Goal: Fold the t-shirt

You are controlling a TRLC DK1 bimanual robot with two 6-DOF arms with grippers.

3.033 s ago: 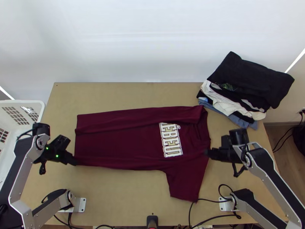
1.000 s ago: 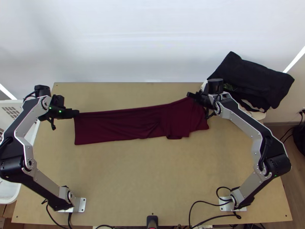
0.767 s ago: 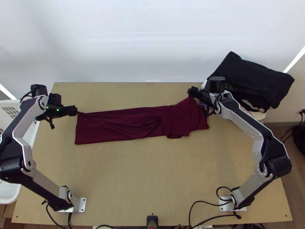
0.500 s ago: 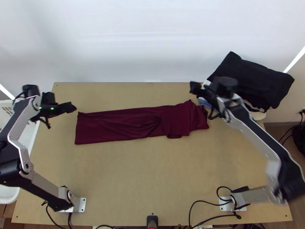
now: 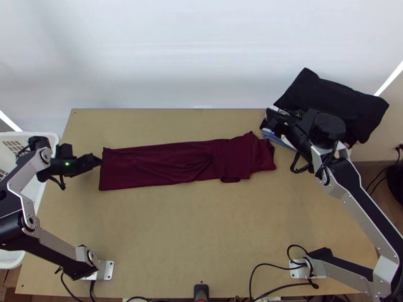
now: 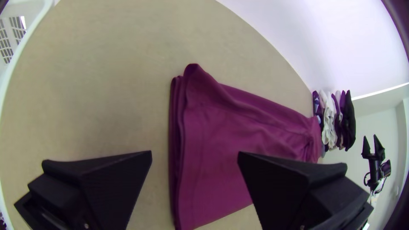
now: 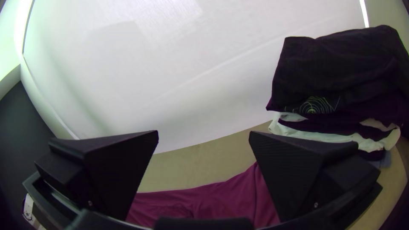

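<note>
- The t-shirt (image 5: 161, 163) lies as a long strip on the worktop (image 5: 196, 241), running from ten o'clock to two o'clock, with twelve at the far edge in the top view.
- The left hand (image 6: 194, 154), at ten o'clock, has its fingers apart beside the hem end (image 6: 179, 140); nothing is pinched between them.
- The right hand (image 7: 204, 134), between one and two o'clock, also has its fingers apart and holds no cloth, just beyond the collar end (image 5: 264, 156).
- The lengthwise folding looks done; the next step is probably a crosswise fold, hem towards two o'clock.
- To do that well, take every layer at the hem, lift low and keep the edge square; catching only the top layer would likely shear the stack.
- Flattening the sleeve flap (image 5: 237, 161) first should help, as its corner juts out towards six o'clock.
- The cloth is maroon, smooth and soft-looking, with shallow wrinkles mid-strip and stacked, rounded edges at the hem.
- At two o'clock sits a loose clothes pile (image 5: 335, 103): matt black on top, crumpled white and blue below.
- Between nine and ten o'clock stands a white basket (image 5: 46, 135) with slotted walls and a smooth rim.
</note>
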